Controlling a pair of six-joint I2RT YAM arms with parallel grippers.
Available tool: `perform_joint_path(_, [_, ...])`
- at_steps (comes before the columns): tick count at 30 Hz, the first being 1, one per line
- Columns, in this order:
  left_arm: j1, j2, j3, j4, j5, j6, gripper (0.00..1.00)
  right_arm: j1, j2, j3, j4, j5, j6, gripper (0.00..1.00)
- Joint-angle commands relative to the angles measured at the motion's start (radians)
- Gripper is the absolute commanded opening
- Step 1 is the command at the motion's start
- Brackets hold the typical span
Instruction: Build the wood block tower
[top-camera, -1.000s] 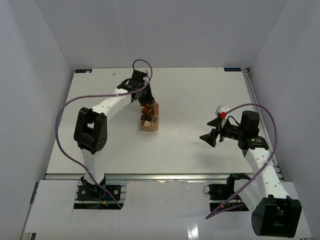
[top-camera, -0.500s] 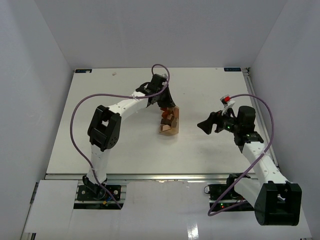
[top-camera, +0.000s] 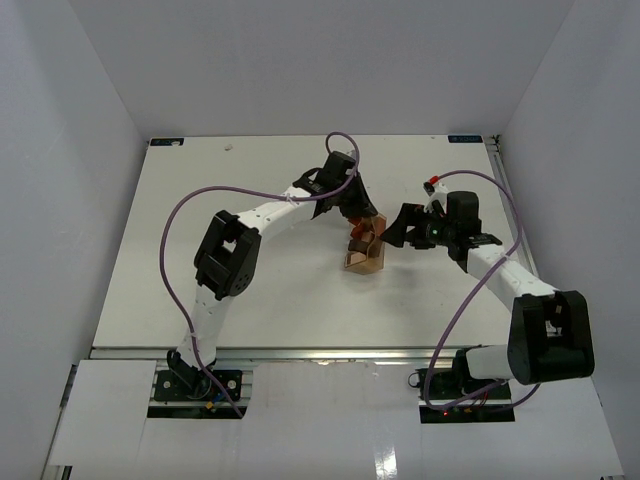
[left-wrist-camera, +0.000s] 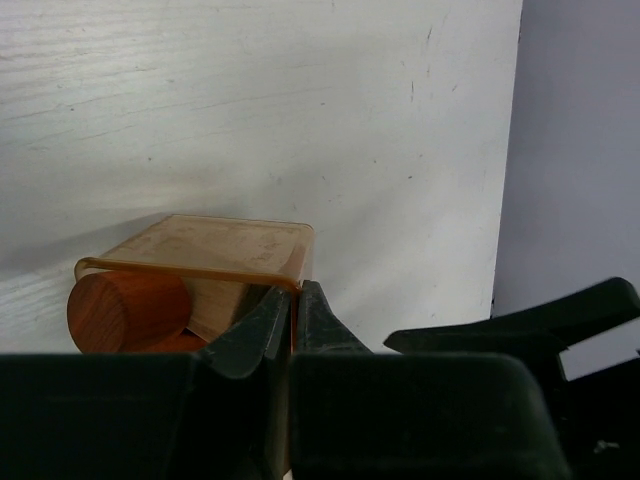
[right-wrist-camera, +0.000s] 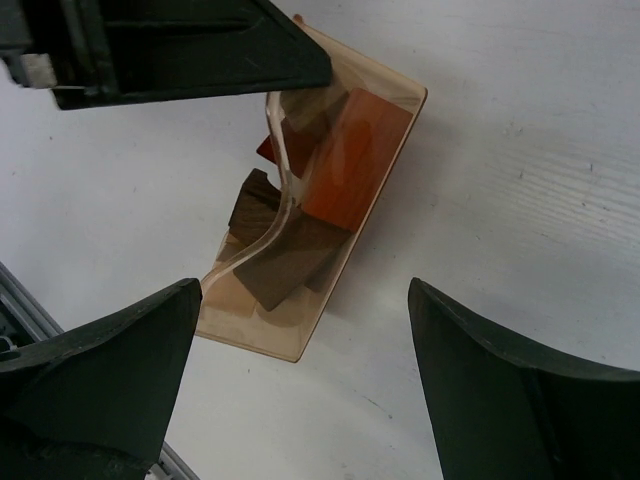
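Left pincer (left-wrist-camera: 292, 310): fingers pressed together on the thin upright wall of a clear amber tray (right-wrist-camera: 290, 335), pinching it at the rim. From where I stand the grip looks narrow, a bite on one edge only.

Right pincer (right-wrist-camera: 300, 290): spread wide and holding nothing. It hangs just beside the tray on the side away from the left pincer, with the tray lying in the gap between its two fingers as its own camera sees it.

Inside the tray are the wood blocks (right-wrist-camera: 355, 160), loose and jumbled rather than stacked. An orange-red piece sits uppermost, darker brown pieces (right-wrist-camera: 290, 262) lie under and beside it, and a reddish cylinder (left-wrist-camera: 125, 310) rests against the wall by the left pincer. The tray sits near the middle of the counter (top-camera: 250, 260), between the two arms (whether it rests flat or is tipped up off the surface I cannot tell).

Judgement on handling:
- The blocks are rigid, light and smooth-faced, and not fragile.
- The flat-sided pieces should be gripped across two parallel faces.
- The cylinder will roll and should be taken across its round side or by its ends.
- The tray wall is thin and glossy, so a pinch there may slip or flex.
- No tower is begun as yet.
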Motion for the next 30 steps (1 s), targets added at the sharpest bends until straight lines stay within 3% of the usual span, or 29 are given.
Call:
perform_joint_path(1, [-0.006,-0.013,0.038,0.069,0.042,-0.031,0.00,0.006,0.077,0.077,-0.016,-0.002,0.053,0.90])
perform_joint_path(21, [-0.029,0.024,0.078,0.078,0.069,-0.042,0.00,0.026,0.235,0.155,-0.005,0.057,0.118,0.97])
perform_joint_path(30, [-0.030,0.031,0.082,0.078,0.064,-0.045,0.00,0.026,0.265,0.162,-0.004,0.046,0.094,0.65])
